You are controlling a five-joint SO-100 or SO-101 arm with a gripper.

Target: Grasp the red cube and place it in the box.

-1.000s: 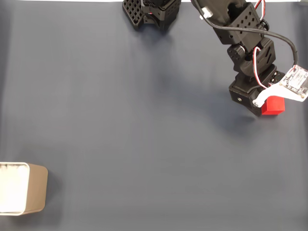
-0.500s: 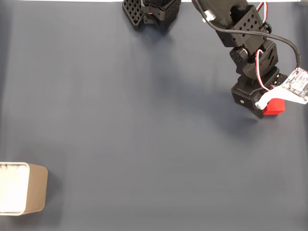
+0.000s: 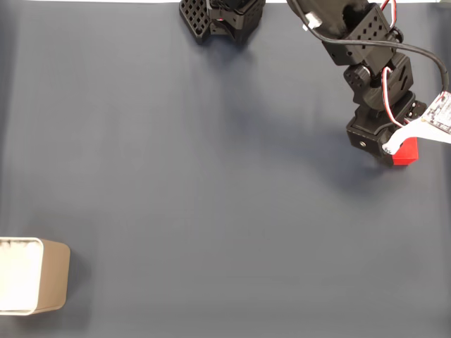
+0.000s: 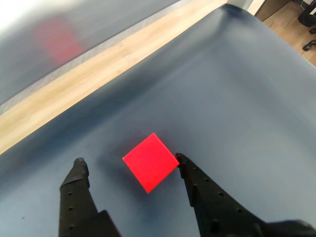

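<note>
The red cube (image 3: pixel 406 152) lies on the dark blue mat at the right side of the fixed view, partly under the arm's head. In the wrist view the red cube (image 4: pixel 150 162) sits between the two black fingers of my gripper (image 4: pixel 131 163), which is open. The right finger (image 4: pixel 197 185) touches or nearly touches the cube's corner, while the left finger (image 4: pixel 76 185) stands well apart from it. My gripper (image 3: pixel 394 149) sits low over the cube. The beige box (image 3: pixel 32 276) with a white inside stands at the bottom left edge, far from the arm.
The arm's black base (image 3: pixel 222 17) sits at the top middle of the mat. A white camera board (image 3: pixel 438 113) juts from the wrist near the right edge. In the wrist view a wooden strip (image 4: pixel 98 64) runs just beyond the mat's edge.
The arm's head has shifted to the right and slightly up around the cube. The cube has stayed almost in place on the mat.
</note>
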